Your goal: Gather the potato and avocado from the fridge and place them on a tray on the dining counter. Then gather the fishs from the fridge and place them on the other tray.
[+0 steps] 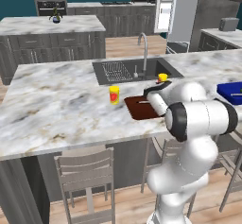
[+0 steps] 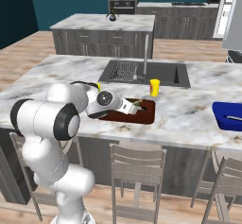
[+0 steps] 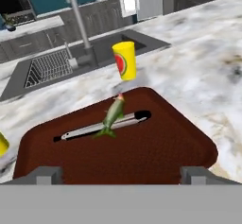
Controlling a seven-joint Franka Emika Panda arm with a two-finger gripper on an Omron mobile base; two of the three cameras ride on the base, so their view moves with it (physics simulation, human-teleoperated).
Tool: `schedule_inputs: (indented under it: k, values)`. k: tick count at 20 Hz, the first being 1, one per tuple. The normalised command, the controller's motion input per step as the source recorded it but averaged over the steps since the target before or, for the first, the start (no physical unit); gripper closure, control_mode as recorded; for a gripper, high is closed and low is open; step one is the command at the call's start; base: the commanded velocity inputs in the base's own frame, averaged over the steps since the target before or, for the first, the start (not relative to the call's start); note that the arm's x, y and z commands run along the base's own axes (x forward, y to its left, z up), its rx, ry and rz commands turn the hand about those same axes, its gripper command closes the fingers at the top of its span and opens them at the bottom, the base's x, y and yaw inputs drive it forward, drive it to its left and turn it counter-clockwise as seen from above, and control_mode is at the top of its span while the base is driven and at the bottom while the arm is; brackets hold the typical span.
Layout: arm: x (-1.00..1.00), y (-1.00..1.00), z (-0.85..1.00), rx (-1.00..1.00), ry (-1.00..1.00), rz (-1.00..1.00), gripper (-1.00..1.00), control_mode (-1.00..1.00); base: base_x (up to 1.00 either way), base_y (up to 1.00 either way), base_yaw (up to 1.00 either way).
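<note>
My gripper [image 3: 122,175] stands open just above the near edge of the dark reddish-brown other tray [image 3: 156,157], with nothing between its fingertips [image 3: 45,173]. A fish and a grey utensil lie in that tray. The utensil lies flat, and the green fish [image 3: 113,113] rests across it. In the right base view the gripper [image 2: 133,108] hovers over the same tray [image 2: 144,116] on the dining counter [image 2: 189,109]. The blue tray [image 1: 230,91] sits at the counter's right end. The potato and avocado are out of view. The fridge [image 1: 189,10] stands at the back right.
A yellow cup [image 3: 125,60] stands just beyond the brown tray, near the inset sink [image 1: 127,71] and its faucet [image 1: 143,52]. A second yellow thing [image 1: 162,77] sits to the left of the brown tray. Stools [image 1: 87,176] line the counter's near side.
</note>
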Motion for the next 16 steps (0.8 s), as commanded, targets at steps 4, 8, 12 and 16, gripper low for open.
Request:
schedule_inputs:
  k: [4,8,12,16]
  values:
    - [-1.0,0.18,1.0,-0.07,0.11,0.05,-1.0,-1.0,0.0,0.0,0.0]
    - [-1.0,0.29,1.0,0.0,0.25,0.01,-1.0,-1.0,0.0,0.0,0.0]
    - [-0.93,0.3,1.0,0.0,0.36,0.0,-1.0,-1.0,0.0,0.0,0.0]
    - [-0.5,0.22,1.0,0.0,0.32,0.0,-1.0,-1.0,0.0,0.0,0.0]
